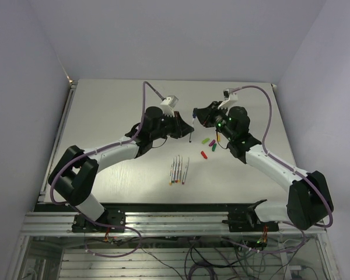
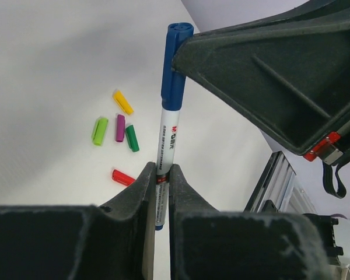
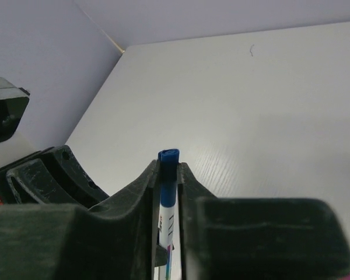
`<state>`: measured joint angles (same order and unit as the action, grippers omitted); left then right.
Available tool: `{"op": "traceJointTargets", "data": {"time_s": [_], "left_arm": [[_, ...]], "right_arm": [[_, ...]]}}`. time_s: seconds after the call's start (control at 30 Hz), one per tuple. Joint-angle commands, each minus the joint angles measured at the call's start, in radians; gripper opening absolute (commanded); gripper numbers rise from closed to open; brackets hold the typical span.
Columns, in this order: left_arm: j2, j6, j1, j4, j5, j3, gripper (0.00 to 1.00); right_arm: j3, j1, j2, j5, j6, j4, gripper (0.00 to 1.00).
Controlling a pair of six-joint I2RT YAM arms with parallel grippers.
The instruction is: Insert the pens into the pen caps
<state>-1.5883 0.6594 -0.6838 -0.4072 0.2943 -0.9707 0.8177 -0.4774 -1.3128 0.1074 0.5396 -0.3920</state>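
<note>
Capping in hand: left claw point(image 2: 158, 175) pinches the pen point(image 2: 166, 143) above the table point(image 1: 105, 105); right claw point(image 3: 168, 168) pinches the blue cap point(image 2: 174, 76) on its end; next move probably calls for the right claw to let go.

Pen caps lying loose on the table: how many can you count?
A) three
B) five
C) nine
B: the left wrist view shows a yellow cap, a light green cap, a purple cap, a dark green cap and a red cap lying on the table.
</note>
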Motion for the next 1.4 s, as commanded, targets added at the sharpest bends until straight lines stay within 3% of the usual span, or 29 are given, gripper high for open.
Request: {"op": "traceJointTargets", "data": {"time_s": [0.0, 0.1, 0.23, 0.47, 0.77, 0.93, 1.37], "left_arm": [[0.026, -0.014, 0.05, -0.193, -0.057, -0.059, 0.07], [0.028, -0.016, 0.05, -0.121, -0.031, 0.002, 0.07], [0.014, -0.026, 0.049, -0.038, -0.039, 0.064, 0.07], [-0.039, -0.056, 0.053, 0.076, -0.185, 0.036, 0.07], [-0.275, -0.04, 0.155, 0.185, -0.199, -0.158, 0.09], [-0.389, -0.068, 0.181, 0.334, -0.244, -0.279, 0.11], [-0.49, -0.126, 0.192, 0.59, -0.38, -0.423, 0.18]], "right_arm": [[0.013, -0.037, -0.032, 0.01, -0.026, 0.142, 0.23], [0.078, -0.038, -0.031, -0.058, -0.046, 0.094, 0.42], [0.146, -0.038, -0.002, -0.144, -0.093, 0.042, 0.54], [0.098, -0.036, 0.118, -0.348, -0.084, 0.005, 0.88], [0.059, -0.035, 0.174, -0.492, -0.059, 0.185, 0.87], [0.024, -0.033, 0.213, -0.519, -0.057, 0.237, 0.84], [-0.029, -0.034, 0.231, -0.514, -0.021, 0.251, 0.82]]}}
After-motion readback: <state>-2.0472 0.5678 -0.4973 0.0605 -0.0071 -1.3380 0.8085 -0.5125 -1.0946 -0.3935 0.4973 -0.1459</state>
